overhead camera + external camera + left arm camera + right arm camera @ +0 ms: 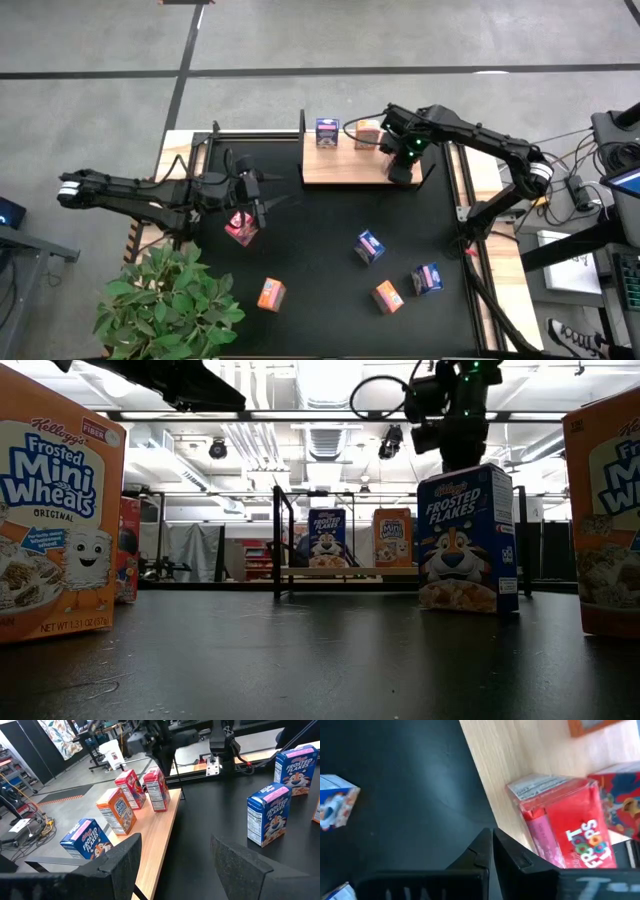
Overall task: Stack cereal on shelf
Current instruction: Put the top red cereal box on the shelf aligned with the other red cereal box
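The wooden shelf (pixel 340 165) stands at the mat's far edge. On it stand a blue box (pixel 327 132), an orange box (pixel 367 133) and two red boxes (pixel 131 787) (pixel 156 790). My right gripper (pixel 493 837) is shut, low over the shelf board beside the nearer red box (pixel 565 830); in the high view (pixel 400 172) the arm hides the red boxes. My left gripper (pixel 175 865) is open and empty, above the mat's left part (pixel 265 205), next to a red box (pixel 241 228) that stands on the mat. My right gripper's shut fingers (pixel 520 857) point down at the shelf board, right beside the red box's side panel (pixel 540 837). Whether they touch the box cannot be told. The box stands on the board.
On the black mat (pixel 320 270) stand two blue boxes (pixel 369 246) (pixel 427 278) and two orange boxes (pixel 387 296) (pixel 271 294). A potted plant (pixel 165 300) stands at the near left corner. Black posts (pixel 283 540) rise at the shelf's ends.
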`<state>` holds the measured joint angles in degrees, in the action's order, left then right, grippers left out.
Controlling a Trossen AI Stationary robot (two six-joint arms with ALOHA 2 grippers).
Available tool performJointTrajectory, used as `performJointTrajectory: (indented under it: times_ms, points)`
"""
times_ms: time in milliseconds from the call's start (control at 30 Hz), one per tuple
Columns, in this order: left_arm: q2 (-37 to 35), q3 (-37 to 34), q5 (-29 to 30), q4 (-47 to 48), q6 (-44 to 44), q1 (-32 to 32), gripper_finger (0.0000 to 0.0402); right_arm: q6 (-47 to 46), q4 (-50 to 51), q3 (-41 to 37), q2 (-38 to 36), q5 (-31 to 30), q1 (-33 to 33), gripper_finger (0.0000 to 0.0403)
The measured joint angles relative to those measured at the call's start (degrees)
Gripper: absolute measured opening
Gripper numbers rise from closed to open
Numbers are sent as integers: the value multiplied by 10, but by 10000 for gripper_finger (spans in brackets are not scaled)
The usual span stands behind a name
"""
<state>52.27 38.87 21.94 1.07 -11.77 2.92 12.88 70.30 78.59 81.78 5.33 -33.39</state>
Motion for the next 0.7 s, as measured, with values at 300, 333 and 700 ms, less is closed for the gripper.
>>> performJointTrajectory:
  times_ms: [300,333,700]
  points:
    - [0,0,0,2,-3,0,219,-2,-44,-27,0,-114,-3,9]
    - [0,0,0,2,-3,0,219,-1,-44,-27,0,-114,-3,9]
    - [0,0,0,1,2,0,219,24,-55,-27,0,-114,-3,9]
